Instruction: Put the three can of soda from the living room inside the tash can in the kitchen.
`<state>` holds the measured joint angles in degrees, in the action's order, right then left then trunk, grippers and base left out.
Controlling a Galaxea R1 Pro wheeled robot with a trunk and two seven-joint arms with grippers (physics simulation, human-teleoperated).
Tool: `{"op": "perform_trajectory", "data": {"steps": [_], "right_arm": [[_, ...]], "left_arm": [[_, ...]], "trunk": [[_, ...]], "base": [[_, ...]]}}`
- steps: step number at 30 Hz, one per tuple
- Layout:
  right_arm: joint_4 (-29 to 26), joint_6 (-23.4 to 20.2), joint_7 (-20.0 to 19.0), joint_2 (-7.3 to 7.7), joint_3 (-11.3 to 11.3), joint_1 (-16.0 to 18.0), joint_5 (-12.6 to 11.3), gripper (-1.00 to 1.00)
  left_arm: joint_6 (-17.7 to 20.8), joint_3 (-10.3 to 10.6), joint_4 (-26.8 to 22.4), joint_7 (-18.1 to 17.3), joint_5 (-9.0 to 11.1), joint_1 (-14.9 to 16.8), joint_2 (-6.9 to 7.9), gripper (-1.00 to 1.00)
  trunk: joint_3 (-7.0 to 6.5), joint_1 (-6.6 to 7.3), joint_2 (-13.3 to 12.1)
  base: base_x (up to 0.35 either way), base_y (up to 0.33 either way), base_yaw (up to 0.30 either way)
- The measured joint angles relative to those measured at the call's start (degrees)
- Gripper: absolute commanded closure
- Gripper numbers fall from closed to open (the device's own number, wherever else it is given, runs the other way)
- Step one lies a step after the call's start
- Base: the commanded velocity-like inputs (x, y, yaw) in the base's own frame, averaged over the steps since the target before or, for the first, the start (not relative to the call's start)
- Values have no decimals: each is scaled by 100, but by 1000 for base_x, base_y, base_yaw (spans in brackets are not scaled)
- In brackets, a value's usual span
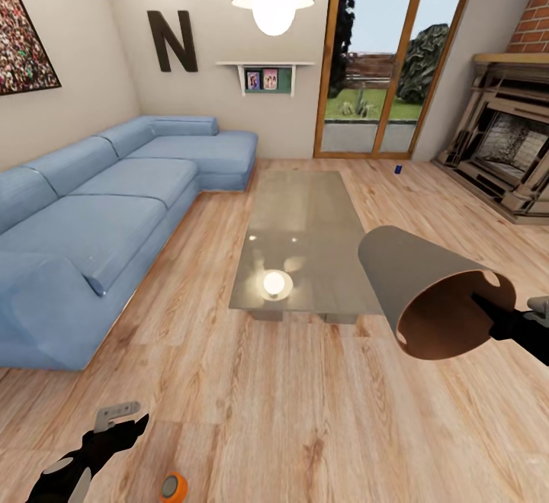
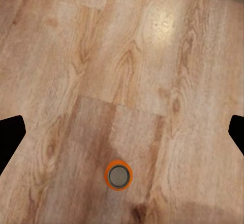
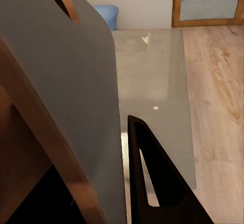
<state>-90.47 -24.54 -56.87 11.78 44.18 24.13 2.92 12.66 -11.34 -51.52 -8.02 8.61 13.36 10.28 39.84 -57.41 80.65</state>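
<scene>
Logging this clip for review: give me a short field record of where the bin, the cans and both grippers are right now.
room: living room, blue sofa, glass coffee table
bin: trash can tipped sideways, rim clamped by right gripper
orange can: upright on floor, below open left gripper
blue can: on floor near glass door
third can: not seen

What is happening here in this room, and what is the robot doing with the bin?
The robot stands in the living room. Its right pincer holds the grey bin by the rim, tipped on its side in the air beside the glass coffee table. The left pincer is open, high over the wood floor, near an upright orange can. A dark blue can stands far off by the glass door.
</scene>
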Motion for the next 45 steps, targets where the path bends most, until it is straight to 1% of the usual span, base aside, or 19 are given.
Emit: {"op": "perform_trajectory", "data": {"steps": [7, 9, 13, 14, 15, 16, 18, 20, 23, 24, 25, 26, 28, 30, 33, 39, 42, 43, 45], "right_arm": [[0, 1, 45, -7, -34, 0, -6, 100], [1, -5, 56, -8, -76, -1, -8, 100], [24, -2, 349, -33, -292, -5, 34, 100], [22, 25, 536, -77, -427, 0, 63, 100], [32, -11, 633, -111, -528, -5, 106, 100], [42, 9, 682, -128, -561, -6, 103, 100], [35, -6, 759, -168, -637, -7, -23, 100], [43, 24, 818, -198, -681, -9, 33, 100], [43, 19, 836, -229, -705, -9, 52, 100], [44, 24, 842, -279, -725, -9, 157, 100], [49, 18, 844, -299, -740, -10, 240, 100], [45, 36, 849, -317, -752, -9, 286, 100], [41, 40, 845, -354, -804, -10, 300, 100], [42, 188, 856, -390, -841, -9, 395, 100], [32, 272, 852, -419, -865, -9, 353, 100], [-3, 326, 814, -454, -918, -9, 371, 100], [-19, 340, 794, -460, -1062, -9, 404, 100], [-21, 326, 792, -461, -1084, -10, 367, 100], [-22, 343, 797, -465, -1118, -9, 376, 100]], "left_arm": [[0, 0, 1, 2, 0, 0, 0, -100], [0, 0, 1, 2, 0, 0, 0, -100], [0, 0, 1, 2, 0, 0, 0, -100], [0, 0, 2, 2, 0, 0, 0, -100], [0, 1, 2, 2, -1, 1, 0, -100], [0, 0, 1, 2, 0, 0, 0, -100], [0, 0, 2, 2, 0, 1, 0, -100], [0, 0, 1, 2, 0, 0, 0, -100], [0, 0, 1, 2, 0, 0, 0, -100], [0, 0, 1, 2, 0, 0, 0, -100], [0, 0, 1, 2, 0, 0, 0, -100], [0, 0, 1, 2, 0, 0, 0, -100], [0, 0, 1, 2, 0, 1, 0, -100], [0, 0, 1, 2, 0, 0, 0, -100], [0, 0, 1, 2, -1, 0, 0, -100], [0, 0, 1, 2, -1, 0, 0, -100], [0, 0, 1, 2, 0, 0, 0, -100], [0, 0, 2, 2, -2, 1, 0, -100], [0, 0, 1, 2, -1, 0, 0, -100]], "trunk": [[126, -154, 281], [162, -198, 361], [234, -286, 521], [251, -308, 561], [269, -330, 601], [288, -352, 642], [323, -395, 722], [359, -439, 802], [413, -505, 923], [431, -527, 963], [449, -549, 1003], [467, -571, 1043], [503, -615, 1123], [539, -659, 1203], [592, -725, 1324], [700, -857, 1564], [754, -923, 1684], [772, -945, 1725], [808, -988, 1805]], "base": [[0, 0, 0], [0, 0, 0], [0, 0, 0], [0, 0, 0], [0, 0, 0], [0, 0, 0], [0, 0, 0], [0, 0, 0], [0, 0, 0], [0, 0, 0], [0, 0, 0], [0, 0, 0], [0, 0, 0], [0, 0, 0], [0, 0, 0], [0, 0, 0], [0, 0, 0], [0, 0, 0], [0, 0, 0]]}}
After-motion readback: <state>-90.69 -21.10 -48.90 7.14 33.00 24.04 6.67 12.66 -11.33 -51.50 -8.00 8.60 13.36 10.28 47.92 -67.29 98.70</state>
